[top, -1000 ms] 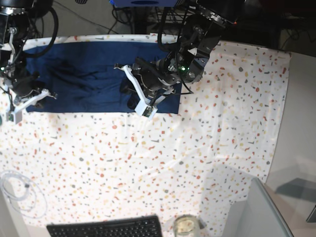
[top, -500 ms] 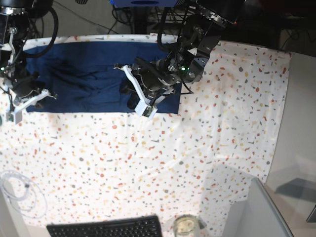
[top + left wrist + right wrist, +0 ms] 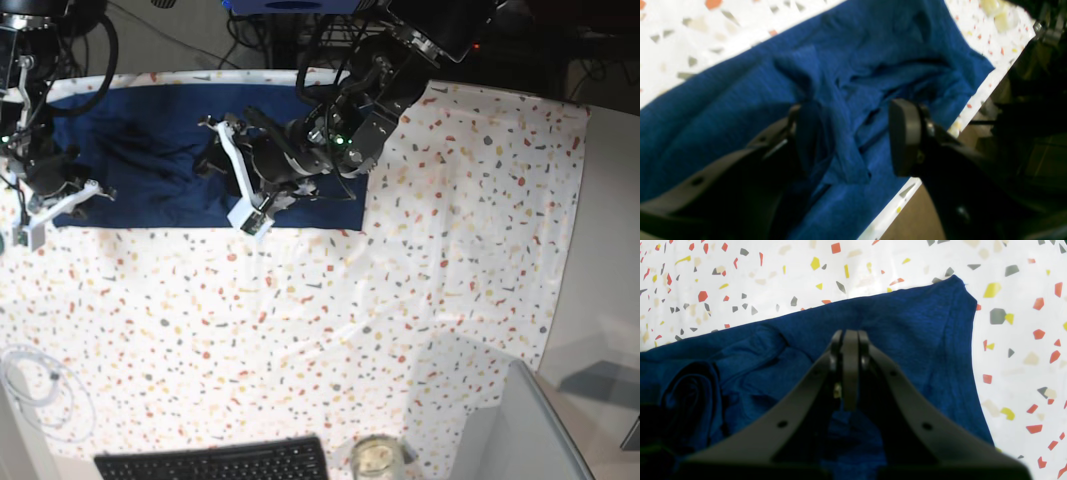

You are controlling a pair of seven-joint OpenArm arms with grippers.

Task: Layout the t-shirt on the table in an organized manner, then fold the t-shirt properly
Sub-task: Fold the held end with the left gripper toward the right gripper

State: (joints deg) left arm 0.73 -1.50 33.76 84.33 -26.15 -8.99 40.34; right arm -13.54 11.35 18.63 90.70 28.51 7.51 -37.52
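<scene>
The dark navy t-shirt point(image 3: 150, 150) lies spread in a wide band at the far left of the speckled table point(image 3: 400, 300). Its middle is wrinkled. My left gripper point(image 3: 215, 165) is over the shirt's middle. In the left wrist view it point(image 3: 853, 140) is open, with a raised fold of the shirt point(image 3: 846, 100) between its fingers point(image 3: 903, 136). My right gripper point(image 3: 90, 192) is at the shirt's near left corner. In the right wrist view it point(image 3: 850, 340) is shut, with its tips over the shirt point(image 3: 923, 340) close to the hem; I see no cloth between them.
A black keyboard point(image 3: 215, 462), a glass jar point(image 3: 375, 458) and a coiled white cable point(image 3: 35, 385) are at the near edge. A grey panel point(image 3: 540, 430) stands at the near right. The table's far edge point(image 3: 907, 193) runs close beside the shirt.
My left arm has moved left across the shirt, from its right part to its middle. The right arm has not moved.
</scene>
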